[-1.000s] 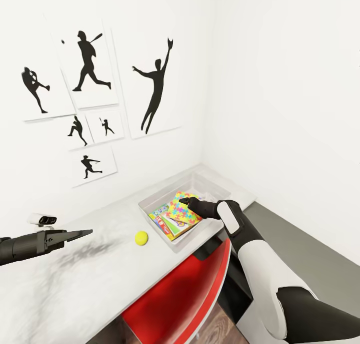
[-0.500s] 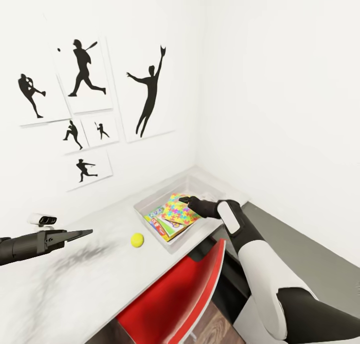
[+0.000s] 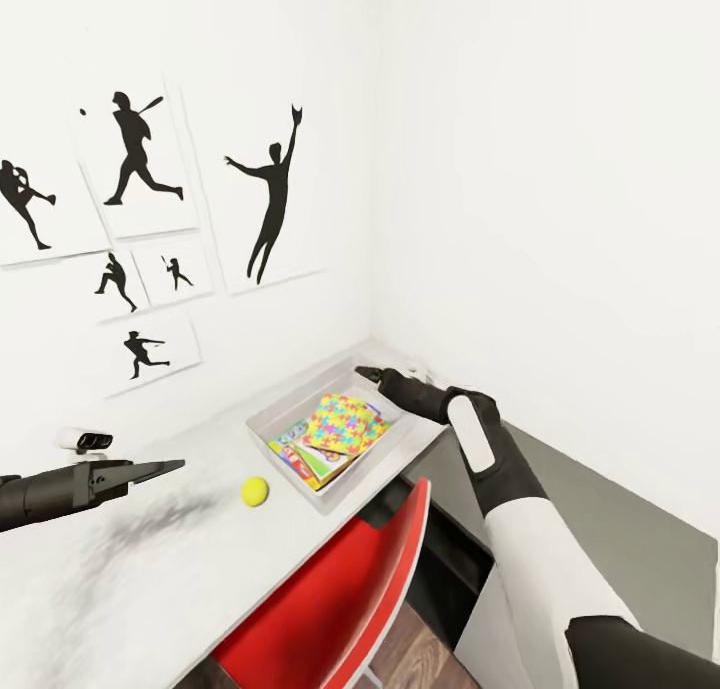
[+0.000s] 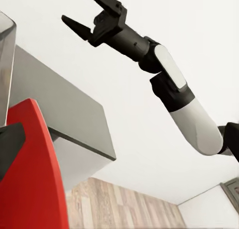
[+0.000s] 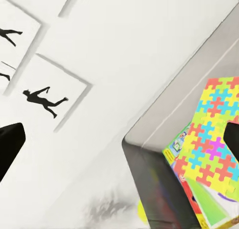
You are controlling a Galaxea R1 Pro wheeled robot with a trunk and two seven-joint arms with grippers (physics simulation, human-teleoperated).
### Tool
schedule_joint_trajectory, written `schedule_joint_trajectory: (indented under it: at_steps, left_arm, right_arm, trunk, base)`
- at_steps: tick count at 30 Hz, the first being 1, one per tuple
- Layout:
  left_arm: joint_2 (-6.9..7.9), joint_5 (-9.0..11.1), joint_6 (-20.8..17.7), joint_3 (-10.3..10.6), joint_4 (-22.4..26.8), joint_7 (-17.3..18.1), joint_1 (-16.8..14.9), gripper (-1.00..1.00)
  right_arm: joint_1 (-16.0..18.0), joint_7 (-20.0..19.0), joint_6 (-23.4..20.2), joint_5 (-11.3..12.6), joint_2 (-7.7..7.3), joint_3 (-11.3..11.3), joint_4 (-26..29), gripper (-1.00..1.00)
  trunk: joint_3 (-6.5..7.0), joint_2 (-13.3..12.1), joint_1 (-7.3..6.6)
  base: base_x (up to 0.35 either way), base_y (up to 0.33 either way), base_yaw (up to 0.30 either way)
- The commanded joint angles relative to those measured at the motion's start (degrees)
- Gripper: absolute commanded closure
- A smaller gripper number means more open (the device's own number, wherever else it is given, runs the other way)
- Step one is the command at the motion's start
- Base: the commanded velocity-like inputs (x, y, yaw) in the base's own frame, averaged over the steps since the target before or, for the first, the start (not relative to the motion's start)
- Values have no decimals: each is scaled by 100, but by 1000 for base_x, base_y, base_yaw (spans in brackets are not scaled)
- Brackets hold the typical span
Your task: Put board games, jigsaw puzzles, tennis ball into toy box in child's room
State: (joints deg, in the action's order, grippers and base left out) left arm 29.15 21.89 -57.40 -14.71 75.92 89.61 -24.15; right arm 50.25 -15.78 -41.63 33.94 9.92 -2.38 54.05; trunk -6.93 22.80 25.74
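Observation:
The toy box [image 3: 262, 421] sits on the pale table [image 3: 150, 569] near the room's corner. A jigsaw puzzle [image 3: 345, 421] of bright interlocking pieces lies on top inside it, over a board game [image 3: 298, 451] with yellow and red edges. The tennis ball [image 3: 254, 490] rests on the table just outside the box's near left corner. My right gripper [image 3: 368, 374] hovers open and empty over the box's far right end, beyond the puzzle; it also shows as open in the left wrist view [image 4: 92, 17]. My left gripper [image 3: 165, 466] hangs open above the table, left of the ball.
A red chair [image 3: 340, 599] is tucked under the table's front edge below the box. A lower dark grey top [image 3: 620, 509] adjoins the table on the right. Black baseball-player pictures [image 3: 262, 204] hang on the white wall behind.
The camera has turned right, so everything has shifted left in the picture. My right gripper has risen off the puzzle and moved to the box's far right end. The left arm is unchanged.

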Motion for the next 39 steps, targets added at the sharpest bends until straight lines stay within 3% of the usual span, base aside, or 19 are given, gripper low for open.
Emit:
schedule_joint_trajectory:
  at_steps: [1, 4, 7, 9, 11, 14, 17, 20, 27, 32, 34, 35, 39]
  left_arm:
    - [3, 1, -61, -5, 2, 21, -3, -100]
    - [3, 5, -61, -16, 2, 24, -3, -100]
    - [3, 7, -61, -26, 2, 28, -2, -100]
    - [3, 7, -61, -28, 2, 32, -2, -100]
    - [7, 7, -61, -30, 2, 39, -2, -100]
    - [17, 8, -61, -32, 2, 39, -4, -100]
    - [16, 8, -59, -32, 2, 39, -3, -100]
    - [13, 8, -54, -32, 2, 34, -3, -100]
    - [16, 0, -52, -32, -13, 26, -4, -100]
    - [21, -1, -52, -30, -26, 16, -9, -100]
    - [16, -4, -52, -27, -28, 14, -10, -100]
    - [13, -19, -52, -14, -32, 10, -9, -100]
    - [12, -82, -52, -24, -33, 5, -11, -100]
  right_arm:
    - [-166, -380, -40, -16, 8, -29, 183, -100]
    - [-557, -1186, -44, -18, -81, -32, 593, -100]
    - [-1069, -2191, -45, -15, -446, -44, 1091, -100]
    - [-1281, -2573, -41, 13, -604, -73, 1256, -100]
    - [-1715, -3286, -22, 191, -889, -265, 1472, -100]
    - [-2254, -4076, 17, 464, -1098, -633, 1599, -100]
    - [-2756, -4789, 56, 550, -1175, -931, 1808, -100]
    - [-3194, -5248, 139, 561, -1200, -1060, 2104, -100]
    - [-3710, -5643, 425, 563, -1205, -1144, 2803, -100]
    - [-3781, -5737, 503, 558, -1212, -1168, 3034, -100]
    - [-3825, -5792, 514, 561, -1215, -1220, 3076, -100]
    - [-3880, -5837, 527, 557, -1208, -1376, 3112, -100]
    - [-3903, -5854, 557, 546, -1204, -1453, 3120, -100]
  trunk:
    - [-4, 12, 4]
    - [21, 12, 4]
    - [46, 12, 4]
    - [62, 12, 4]
    - [79, 12, 4]
    - [103, 12, 4]
    - [128, 12, 4]
    - [152, 12, 4]
    - [208, 12, 4]
    - [223, 12, 4]
    - [224, 12, 4]
    - [224, 12, 4]
    - [225, 12, 4]
  base:
    - [0, 0, -176]
    - [0, 0, -180]
    - [0, 0, -184]
    - [0, 0, -186]
    - [0, 0, -186]
    - [0, 0, -187]
    - [0, 0, -187]
    - [0, 0, -187]
    - [0, 0, -187]
    - [0, 0, -80]
    - [0, 0, -19]
    - [0, 0, -6]
    - [0, 0, -2]
